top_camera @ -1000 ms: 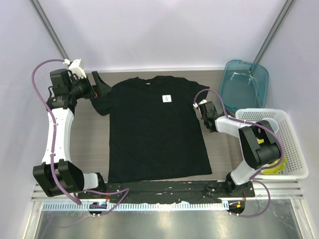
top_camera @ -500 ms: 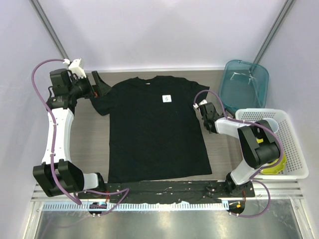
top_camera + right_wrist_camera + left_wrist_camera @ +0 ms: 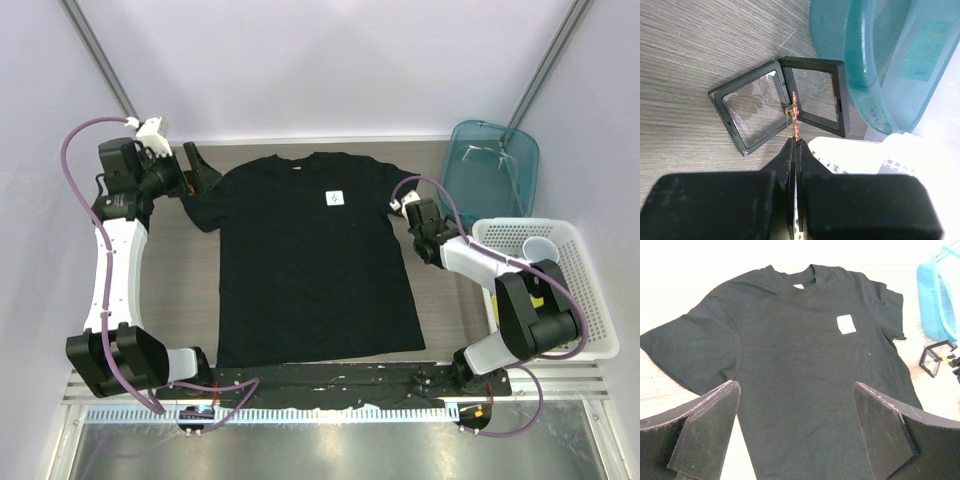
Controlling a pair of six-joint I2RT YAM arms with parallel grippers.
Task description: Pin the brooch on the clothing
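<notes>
Right wrist: right pincer (image 3: 796, 142) clenched on brooch (image 3: 795, 112) over black box (image 3: 752, 107), teal bin (image 3: 880, 60) beside; left pincer (image 3: 796, 386) released.

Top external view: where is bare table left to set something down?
Widest bare table lies between the left arm and the T-shirt. A narrower strip runs between the T-shirt's right hem and the white basket. The right rear is crowded: teal bin, basket, open black box, right gripper pinching the brooch.

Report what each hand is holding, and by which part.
The right hand, shut, pinches the brooch by its near end; the rest sticks out edge-on. The left hand is open and holds nothing.
</notes>
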